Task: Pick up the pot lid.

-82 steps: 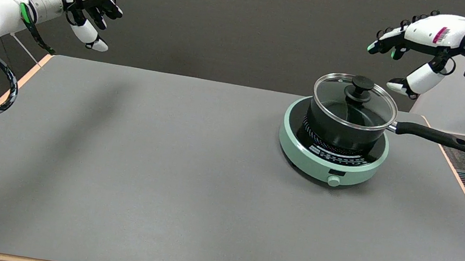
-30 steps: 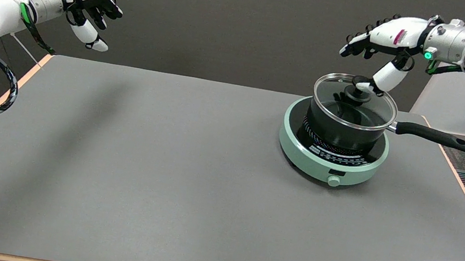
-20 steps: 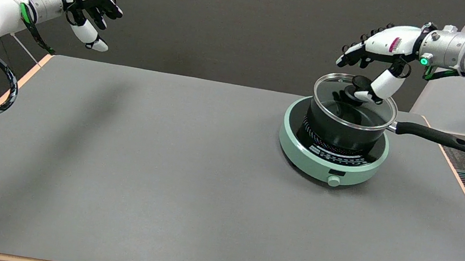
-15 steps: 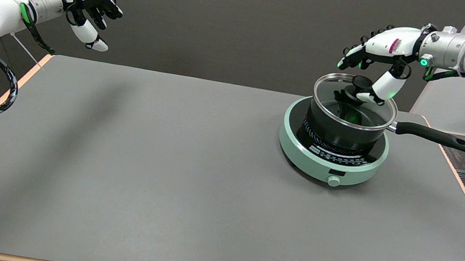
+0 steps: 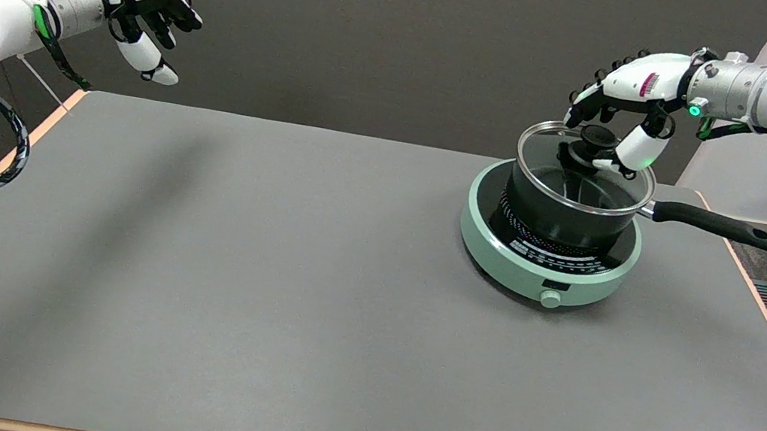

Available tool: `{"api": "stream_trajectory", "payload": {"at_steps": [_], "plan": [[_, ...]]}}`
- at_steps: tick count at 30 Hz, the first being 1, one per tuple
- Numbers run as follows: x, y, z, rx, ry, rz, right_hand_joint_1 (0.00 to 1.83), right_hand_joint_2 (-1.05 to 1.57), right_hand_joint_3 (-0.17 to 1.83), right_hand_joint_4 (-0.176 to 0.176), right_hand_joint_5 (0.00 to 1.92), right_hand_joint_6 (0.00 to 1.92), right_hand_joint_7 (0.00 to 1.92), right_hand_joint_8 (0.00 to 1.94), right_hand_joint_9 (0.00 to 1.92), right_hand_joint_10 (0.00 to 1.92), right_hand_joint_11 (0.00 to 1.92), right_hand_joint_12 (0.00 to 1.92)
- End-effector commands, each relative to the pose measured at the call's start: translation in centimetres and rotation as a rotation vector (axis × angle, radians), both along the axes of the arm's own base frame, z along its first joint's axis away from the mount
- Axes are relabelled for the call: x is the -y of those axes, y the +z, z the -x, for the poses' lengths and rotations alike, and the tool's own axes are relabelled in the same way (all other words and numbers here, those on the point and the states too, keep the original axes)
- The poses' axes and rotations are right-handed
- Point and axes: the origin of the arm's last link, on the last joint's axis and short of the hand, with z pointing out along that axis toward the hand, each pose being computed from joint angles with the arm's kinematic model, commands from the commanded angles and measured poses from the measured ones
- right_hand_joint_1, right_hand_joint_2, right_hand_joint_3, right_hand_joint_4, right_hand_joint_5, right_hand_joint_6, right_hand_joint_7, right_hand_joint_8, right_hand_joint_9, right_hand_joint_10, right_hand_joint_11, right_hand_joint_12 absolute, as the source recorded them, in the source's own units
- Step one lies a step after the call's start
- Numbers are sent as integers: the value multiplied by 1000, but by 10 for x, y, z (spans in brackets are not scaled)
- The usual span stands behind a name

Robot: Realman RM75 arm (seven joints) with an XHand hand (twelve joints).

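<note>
A glass pot lid with a black knob sits on the black pot. The pot stands on a mint-green induction cooker at the table's far right. My right hand hangs right over the knob. Its thumb lies against the knob's right side, and the other fingers curl down behind and to the left of it, still apart. The lid rests level on the pot's rim.
The pot's long black handle sticks out to the right, near the table's right edge. The cooker's dial faces the near side. My idle left hand hangs in the air at the upper left. The grey tabletop stretches left of the cooker.
My right hand came in from the right and dropped over the lid's knob. In the last half second its fingers have curled down closer around the knob. The lid has not moved.
</note>
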Motion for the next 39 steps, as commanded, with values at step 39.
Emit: {"api": "stream_trajectory", "payload": {"at_steps": [39], "plan": [[4,2,13,24,4,23,861,739,759,124,641,737,721,803,715,922,446,1167]]}}
